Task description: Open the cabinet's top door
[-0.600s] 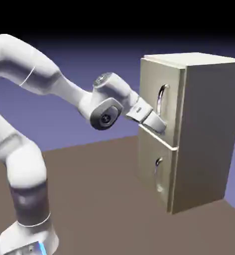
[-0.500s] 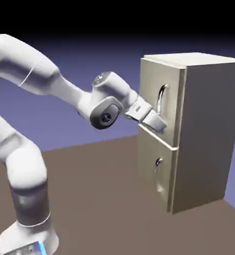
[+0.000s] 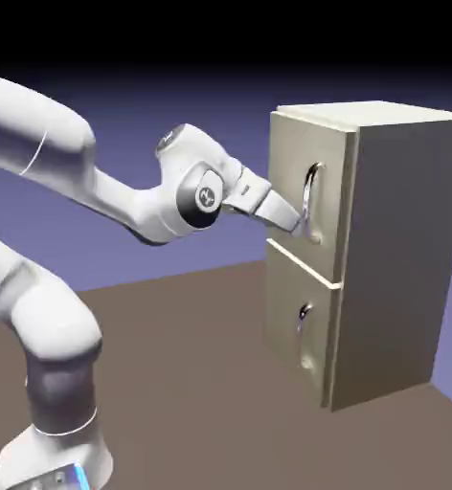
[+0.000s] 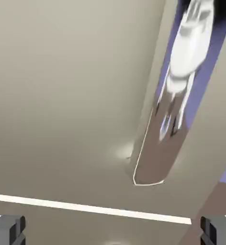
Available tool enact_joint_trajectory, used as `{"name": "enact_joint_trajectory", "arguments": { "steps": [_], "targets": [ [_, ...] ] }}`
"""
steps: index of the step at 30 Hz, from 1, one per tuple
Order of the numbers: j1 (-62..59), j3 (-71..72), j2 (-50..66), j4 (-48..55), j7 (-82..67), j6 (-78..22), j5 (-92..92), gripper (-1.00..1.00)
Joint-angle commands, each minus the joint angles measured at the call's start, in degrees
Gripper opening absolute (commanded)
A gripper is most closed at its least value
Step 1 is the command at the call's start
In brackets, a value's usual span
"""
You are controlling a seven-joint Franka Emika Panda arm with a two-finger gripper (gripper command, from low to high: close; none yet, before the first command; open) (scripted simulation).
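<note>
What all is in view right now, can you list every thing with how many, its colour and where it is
tall boxy beige-grey cabinet: one, beige-grey, standing on the table at the exterior view's right.
larger beige top door panel: one, beige, upper front of the cabinet, appears shut.
long curved silver handle: one, silver, on the top door; mirror-like and close up in the hand view.
shorter beige lower door panel: one, beige, beneath the top door.
small short silver handle: one, silver, on the lower door.
brown table: one, brown, under everything.
white robot arm: one, white, rising from the lower left.
gripper: one, grey fingers apart, at the long handle's lower end; whether it touches cannot be told.
</note>
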Motion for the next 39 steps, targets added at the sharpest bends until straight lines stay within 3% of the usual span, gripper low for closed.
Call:
{"name": "enact_joint_trajectory", "arguments": {
  "steps": [1, 39],
  "targets": [
    [0.74, -0.77, -0.45, 0.04, 1.91, -0.38, -2.5, 1.0],
    [28.82, -30.04, -17.67, 1.6, 74.42, -14.67, -97.18, 1.0]
  ]
}}
